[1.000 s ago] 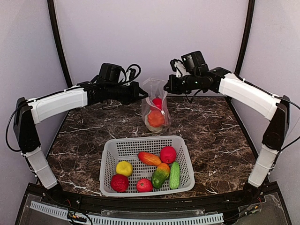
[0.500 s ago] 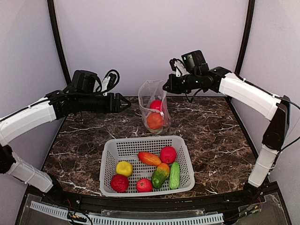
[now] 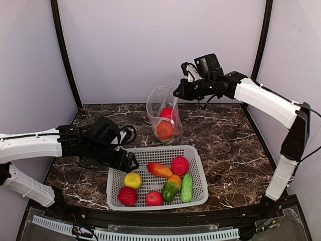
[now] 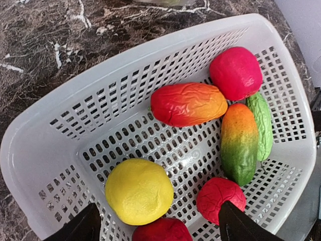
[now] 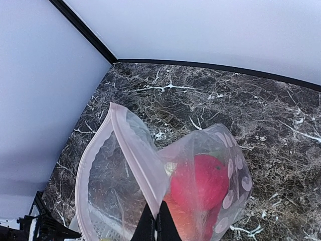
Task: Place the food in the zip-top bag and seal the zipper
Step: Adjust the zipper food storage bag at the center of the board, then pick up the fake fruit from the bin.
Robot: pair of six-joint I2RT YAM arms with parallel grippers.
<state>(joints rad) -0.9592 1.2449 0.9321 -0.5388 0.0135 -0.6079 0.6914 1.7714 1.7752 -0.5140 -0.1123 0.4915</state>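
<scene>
Left wrist view: with left pincer [image 4: 160, 222] spread, lower straight onto lemon [image 4: 139, 191] just ahead, close gently; hold bag [image 5: 120, 165] rim pinched in right pincer [image 5: 155, 222], mouth open.

Zip-top bag [image 5: 113, 186]: clear, pale-dotted. Food [image 5: 200, 181] inside: red, orange. Basket [image 4: 60, 135]: white, slotted. Worktop [image 3: 225, 135]: dark marble, white-veined.

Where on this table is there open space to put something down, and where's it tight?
Bare marble lies right of the basket, toward the right arm's base, and at the back left beside the zip-top bag. Crowded: the basket's left side, where the left gripper hangs, and the narrow strip between basket and bag.
</scene>
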